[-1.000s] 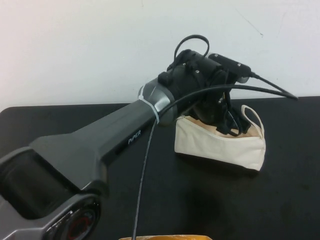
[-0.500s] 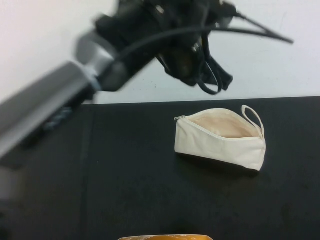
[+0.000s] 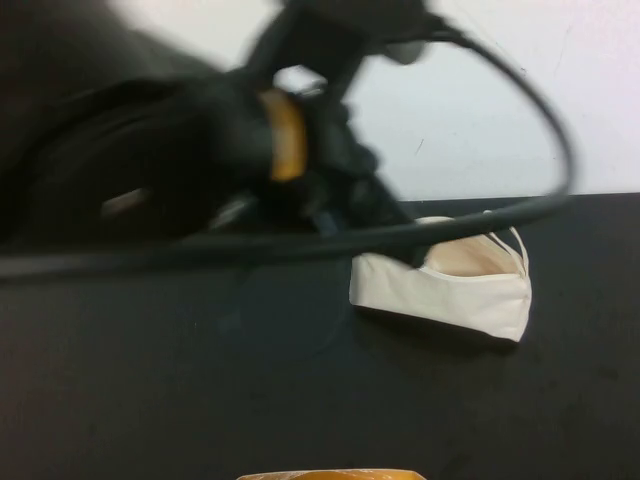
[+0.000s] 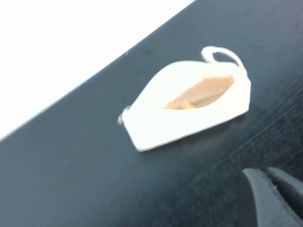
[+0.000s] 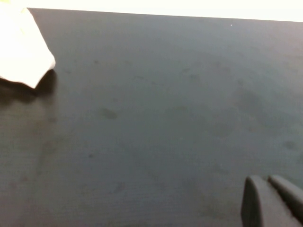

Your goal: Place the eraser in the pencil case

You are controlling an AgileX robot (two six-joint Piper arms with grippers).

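The pencil case is a cream-white pouch lying on the black table at centre right, unzipped, with its wrist loop at the far right end. In the left wrist view the pencil case shows its beige lining and a small yellowish patch inside the opening. I cannot tell whether that patch is the eraser, and no eraser lies on the table. My left gripper is shut and empty, well back from the pouch. The left arm is blurred across the high view. My right gripper is shut and empty above bare table.
The black table ends at a white wall behind. An orange object peeks in at the front edge. A corner of the pouch shows in the right wrist view. The left arm's cable loops above the pouch.
The left arm rose out of the pouch's opening, then swung back and left toward the camera. The pouch has stayed in place, open.
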